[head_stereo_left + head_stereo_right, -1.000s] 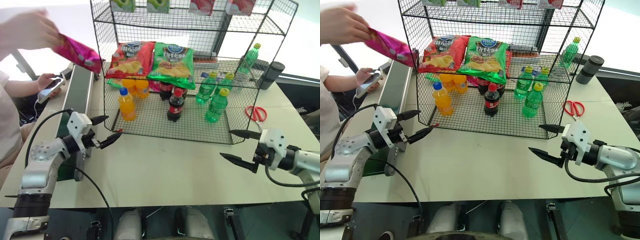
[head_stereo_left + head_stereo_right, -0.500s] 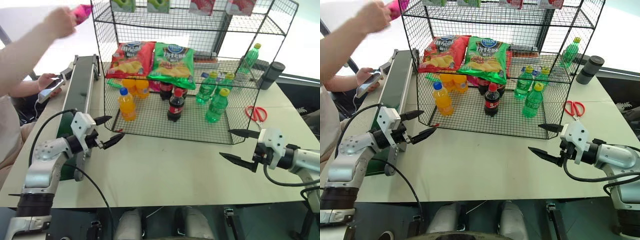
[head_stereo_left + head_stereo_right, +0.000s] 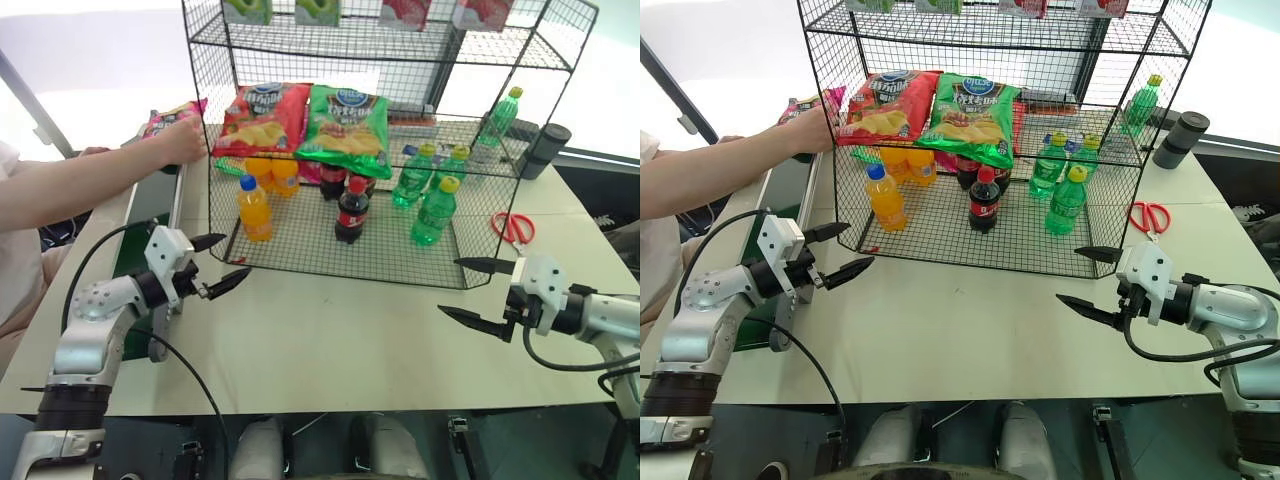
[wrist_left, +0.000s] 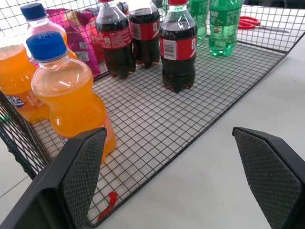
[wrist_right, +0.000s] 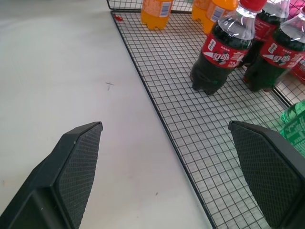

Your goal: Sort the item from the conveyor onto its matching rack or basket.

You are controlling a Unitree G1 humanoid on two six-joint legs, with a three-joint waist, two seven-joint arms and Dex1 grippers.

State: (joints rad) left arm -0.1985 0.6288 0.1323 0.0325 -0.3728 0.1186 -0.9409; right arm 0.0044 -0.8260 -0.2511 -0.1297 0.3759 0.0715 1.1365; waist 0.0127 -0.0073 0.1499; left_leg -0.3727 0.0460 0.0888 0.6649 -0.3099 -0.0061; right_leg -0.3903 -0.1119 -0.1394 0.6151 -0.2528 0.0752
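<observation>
The item, a magenta-pink crisp bag, is in a person's hand at the far end of the conveyor, just left of the black wire rack. Whether the bag rests on the belt I cannot tell. My left gripper hovers open and empty near the rack's front left corner, beside the conveyor. In the left wrist view its fingers frame orange and cola bottles. My right gripper hangs open and empty over the table off the rack's front right corner.
A red bag and a green bag lie on the rack's middle tier. Orange, cola and green bottles stand on its bottom tier. Red scissors and a dark cylinder are at the right. Bare tabletop lies before the rack.
The person's hand swung the pink bag up past the rack's top corner, then brought it down to the conveyor's far end. Both grippers stayed where they were, open.
</observation>
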